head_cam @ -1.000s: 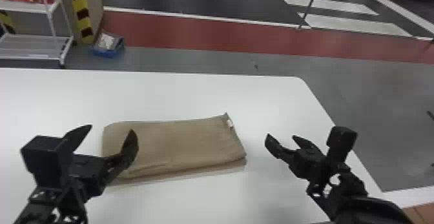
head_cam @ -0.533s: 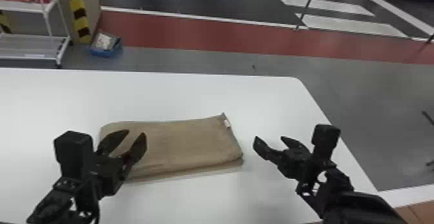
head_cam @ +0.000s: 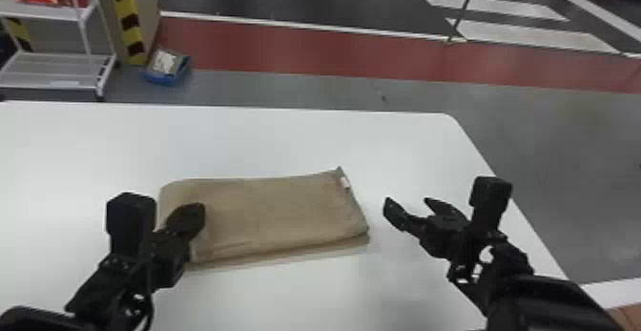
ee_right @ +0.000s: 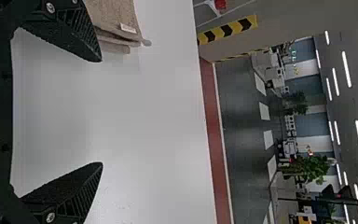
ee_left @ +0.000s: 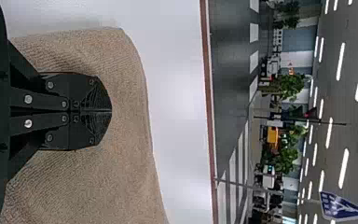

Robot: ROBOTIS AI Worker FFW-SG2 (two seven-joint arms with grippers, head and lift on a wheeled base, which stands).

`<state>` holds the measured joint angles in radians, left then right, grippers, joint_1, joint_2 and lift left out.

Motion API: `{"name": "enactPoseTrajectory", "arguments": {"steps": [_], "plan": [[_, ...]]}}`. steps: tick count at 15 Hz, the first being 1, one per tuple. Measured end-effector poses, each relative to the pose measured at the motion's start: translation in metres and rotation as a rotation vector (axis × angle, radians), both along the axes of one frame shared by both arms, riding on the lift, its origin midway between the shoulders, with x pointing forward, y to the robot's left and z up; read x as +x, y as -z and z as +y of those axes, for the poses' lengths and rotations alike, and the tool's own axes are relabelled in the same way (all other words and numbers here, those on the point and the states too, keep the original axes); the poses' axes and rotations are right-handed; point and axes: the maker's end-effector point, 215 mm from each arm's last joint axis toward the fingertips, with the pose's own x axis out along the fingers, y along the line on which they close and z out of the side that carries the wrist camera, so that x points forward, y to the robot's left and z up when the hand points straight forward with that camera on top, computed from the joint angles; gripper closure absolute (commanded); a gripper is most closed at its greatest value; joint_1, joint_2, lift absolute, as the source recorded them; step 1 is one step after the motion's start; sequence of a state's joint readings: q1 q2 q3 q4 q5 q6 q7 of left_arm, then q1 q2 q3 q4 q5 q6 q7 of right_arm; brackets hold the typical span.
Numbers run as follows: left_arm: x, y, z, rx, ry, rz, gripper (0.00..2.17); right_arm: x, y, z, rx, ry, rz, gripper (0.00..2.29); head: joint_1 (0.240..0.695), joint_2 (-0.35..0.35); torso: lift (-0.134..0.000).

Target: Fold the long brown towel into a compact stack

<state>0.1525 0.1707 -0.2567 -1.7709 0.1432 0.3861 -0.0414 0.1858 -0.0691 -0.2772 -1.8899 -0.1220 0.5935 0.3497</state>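
Your left claw (head_cam: 194, 210) had the brown towel (head_cam: 272, 211) directly under its closed tips and stretching off to its right; you couldn't tell whether they touched. On that claw's left you had open white table (head_cam: 267, 139), and ahead of it, past the towel's far edge, another free strip. Between the two claws, on the near side of the towel, you could have passed over bare tabletop. Your right claw (head_cam: 407, 200) had the towel's labelled end near it on the left, a free gap between its parted fingers, and clear table ahead; the table's side edge ran to its right.
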Motion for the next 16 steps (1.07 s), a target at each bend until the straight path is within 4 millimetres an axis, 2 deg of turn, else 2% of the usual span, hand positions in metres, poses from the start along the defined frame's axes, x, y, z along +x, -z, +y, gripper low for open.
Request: {"name": "enactPoseTrajectory", "arguments": {"steps": [4, 6, 10, 11, 16], "plan": [[0.001, 0.011, -0.004, 0.004, 0.012, 0.021, 1.54, 0.003, 0.003, 0.002, 0.02, -0.006, 0.042, 0.09, 0.695, -0.221, -0.125], [0.003, 0.014, -0.007, 0.002, 0.016, 0.028, 1.54, 0.004, 0.003, 0.015, 0.042, -0.027, 0.06, 0.11, 0.695, -0.215, -0.125], [0.007, 0.019, -0.008, 0.002, 0.017, 0.035, 1.54, 0.015, -0.001, 0.05, 0.061, -0.087, 0.094, 0.32, 0.695, -0.177, -0.125], [0.007, 0.019, -0.008, 0.002, 0.018, 0.036, 1.54, 0.018, 0.002, 0.056, 0.062, -0.101, 0.111, 0.41, 0.695, -0.165, -0.125], [0.008, 0.021, -0.005, 0.0, 0.016, 0.038, 1.54, 0.018, 0.024, 0.077, 0.056, -0.148, 0.202, 0.41, 0.695, -0.14, -0.125]]}}
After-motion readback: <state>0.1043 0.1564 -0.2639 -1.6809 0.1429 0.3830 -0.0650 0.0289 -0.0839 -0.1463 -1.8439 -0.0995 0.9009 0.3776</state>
